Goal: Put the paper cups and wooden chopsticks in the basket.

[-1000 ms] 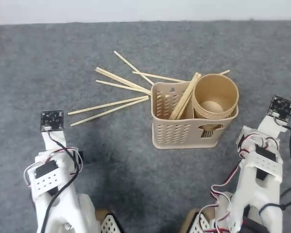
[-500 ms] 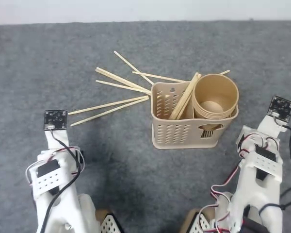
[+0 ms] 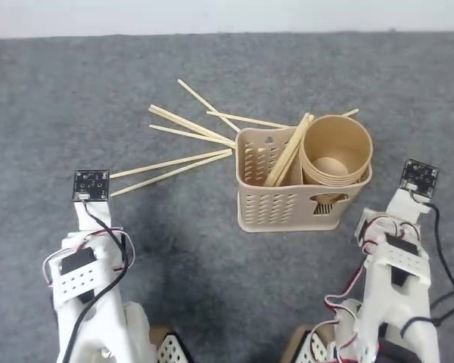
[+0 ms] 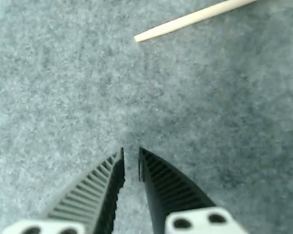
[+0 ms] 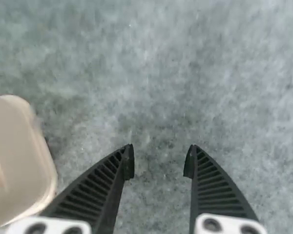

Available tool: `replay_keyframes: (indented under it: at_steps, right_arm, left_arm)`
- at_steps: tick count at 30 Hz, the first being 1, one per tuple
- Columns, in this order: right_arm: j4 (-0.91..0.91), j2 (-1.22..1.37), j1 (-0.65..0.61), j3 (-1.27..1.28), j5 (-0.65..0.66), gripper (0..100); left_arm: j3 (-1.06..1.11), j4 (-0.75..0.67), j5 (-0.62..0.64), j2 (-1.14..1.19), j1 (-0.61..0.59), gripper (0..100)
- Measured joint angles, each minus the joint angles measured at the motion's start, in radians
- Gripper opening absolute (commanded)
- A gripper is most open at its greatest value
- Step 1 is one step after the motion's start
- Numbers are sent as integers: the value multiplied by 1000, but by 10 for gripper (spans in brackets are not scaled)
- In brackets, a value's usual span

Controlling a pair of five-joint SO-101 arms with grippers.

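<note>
The left arm (image 3: 79,280) and right arm (image 3: 393,276) are white plastic shells around black motor blocks, with thin red, white and black cables (image 3: 110,242) looping along them and a small black square board (image 3: 91,185) at each wrist. The left hand (image 4: 131,157) and right hand (image 5: 158,161) each have two black ribbed fingers (image 4: 161,180) tapering to points, set in white mounts with round screw holes (image 4: 181,223).

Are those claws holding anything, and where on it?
No, nothing. The left claw is shut and empty, the right claw open, both over bare carpet.
</note>
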Motion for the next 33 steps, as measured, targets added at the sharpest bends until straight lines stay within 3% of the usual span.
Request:
replay_keyframes:
  at_steps: [12, 33]
  right_arm:
    - [-238, 0, -35, 103, 0, 179]
    - [-262, -2, -35, 106, 0, 179]
  left_arm:
    - [0, 0, 0, 0, 0, 52]
    - [0, 0, 0, 0, 0, 52]
